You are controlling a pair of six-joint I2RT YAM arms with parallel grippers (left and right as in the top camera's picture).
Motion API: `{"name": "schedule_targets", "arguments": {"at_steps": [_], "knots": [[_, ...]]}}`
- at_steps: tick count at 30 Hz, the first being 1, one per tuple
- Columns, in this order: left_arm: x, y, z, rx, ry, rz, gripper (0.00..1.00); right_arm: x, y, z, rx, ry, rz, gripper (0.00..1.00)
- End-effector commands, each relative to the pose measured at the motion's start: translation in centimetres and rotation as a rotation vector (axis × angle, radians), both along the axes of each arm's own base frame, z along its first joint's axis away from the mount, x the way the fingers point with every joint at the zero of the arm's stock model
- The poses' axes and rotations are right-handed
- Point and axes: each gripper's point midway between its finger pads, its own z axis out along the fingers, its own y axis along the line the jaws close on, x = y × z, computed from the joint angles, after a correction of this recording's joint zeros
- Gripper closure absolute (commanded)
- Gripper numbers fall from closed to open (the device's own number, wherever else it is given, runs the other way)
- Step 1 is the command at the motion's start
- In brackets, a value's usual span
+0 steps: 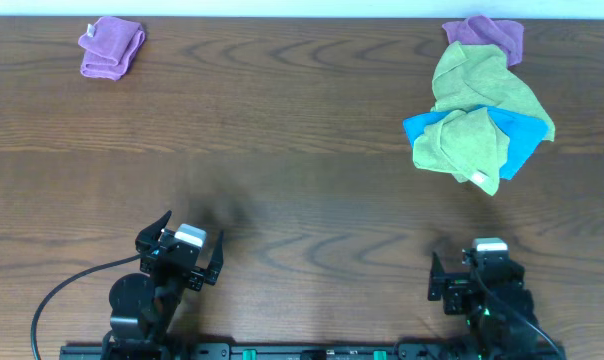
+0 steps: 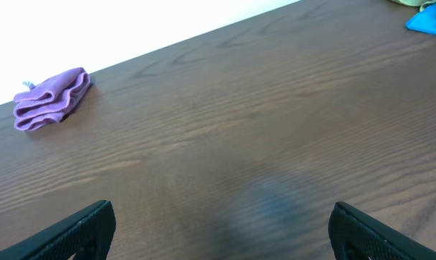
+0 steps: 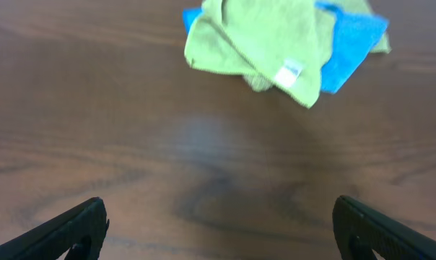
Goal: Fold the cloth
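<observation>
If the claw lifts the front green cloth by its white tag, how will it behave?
Probably floppy: the front green cloth lies crumpled in soft folds, so it should droop. Likely light, being thin. It overlaps the blue cloth, which may drag along.

Both arms sit tucked low by their bases on my feed. Left gripper and right gripper gape wide — empty (the left turned slightly askew).
</observation>
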Motion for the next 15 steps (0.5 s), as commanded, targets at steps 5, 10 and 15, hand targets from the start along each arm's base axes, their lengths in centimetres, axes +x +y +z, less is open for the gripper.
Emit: {"name": "schedule_targets", "arguments": {"at_steps": [5,10,15], "knots": [[0.0,0.0,-0.9,0.009,0.016,-0.003,0.05,0.2,-0.2,-3.5,-0.031,0.061,-0.001,0.01],[0.0,0.0,-0.9,0.009,0.016,-0.003,0.05,0.9,0.0,-4.2,-0.028,0.047,-0.001,0.01],[0.0,0.0,-0.9,0.009,0.016,-0.003,0.05,0.9,0.0,-4.2,-0.028,0.047,-0.002,0.01]]}}
